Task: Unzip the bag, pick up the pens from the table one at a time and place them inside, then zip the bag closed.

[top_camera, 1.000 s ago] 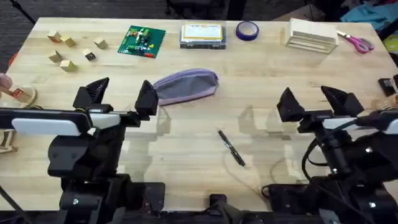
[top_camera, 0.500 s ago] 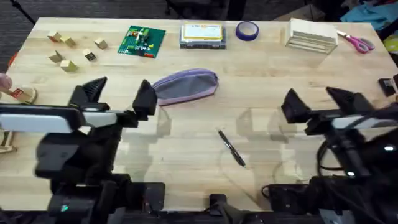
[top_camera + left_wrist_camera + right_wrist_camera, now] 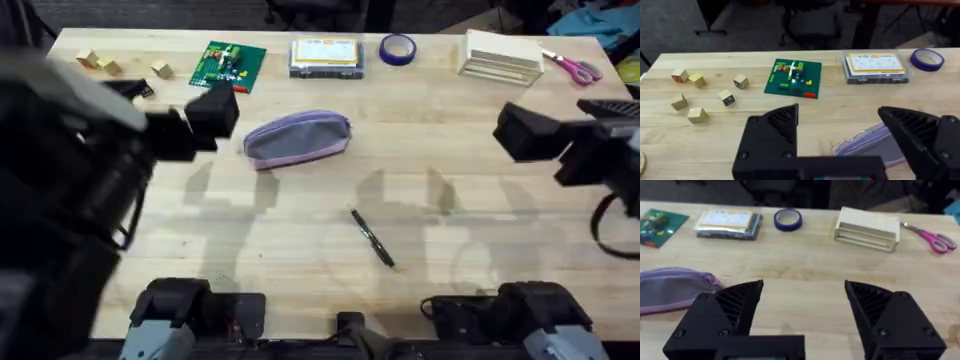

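We see left pincer (image 3: 840,132) wide apart, soft lilac pouch (image 3: 297,138) just beyond right finger. Right pincer (image 3: 802,305) apart too, pouch off left. Slim black pen (image 3: 372,238) lies on pale wooden table (image 3: 480,190), between both pincers.

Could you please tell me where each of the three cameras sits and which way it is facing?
Overhead: above the arm bases, looking down and forward over the table, bag and pen; both arms show.
Left wrist: on the left arm, facing the green board; own open left gripper below.
Right wrist: facing the tape roll and wooden box; own open right gripper.
All three share the bag.
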Tool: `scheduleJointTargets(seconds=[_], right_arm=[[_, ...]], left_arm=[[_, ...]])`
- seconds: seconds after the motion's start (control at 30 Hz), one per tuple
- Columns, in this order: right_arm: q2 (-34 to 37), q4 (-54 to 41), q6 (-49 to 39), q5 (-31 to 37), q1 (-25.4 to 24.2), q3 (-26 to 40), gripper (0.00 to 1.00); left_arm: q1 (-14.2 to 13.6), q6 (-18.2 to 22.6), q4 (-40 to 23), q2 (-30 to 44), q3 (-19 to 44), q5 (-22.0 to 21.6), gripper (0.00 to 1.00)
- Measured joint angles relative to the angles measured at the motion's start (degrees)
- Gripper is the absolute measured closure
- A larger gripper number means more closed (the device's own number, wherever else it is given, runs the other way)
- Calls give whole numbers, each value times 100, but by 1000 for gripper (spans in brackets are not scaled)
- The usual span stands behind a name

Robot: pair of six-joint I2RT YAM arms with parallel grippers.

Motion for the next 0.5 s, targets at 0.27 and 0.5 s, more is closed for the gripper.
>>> scheduleJointTargets(seconds=[0.27, 0.5], right_arm=[[1224, -777, 5, -271, 0, 937, 3], [1907, -1202, 22, -373, 0, 1370, 4]], left_arm=[[0, 0, -836, 1375, 1319, 0, 7], [0, 0, -1148, 2004, 1774, 0, 7]])
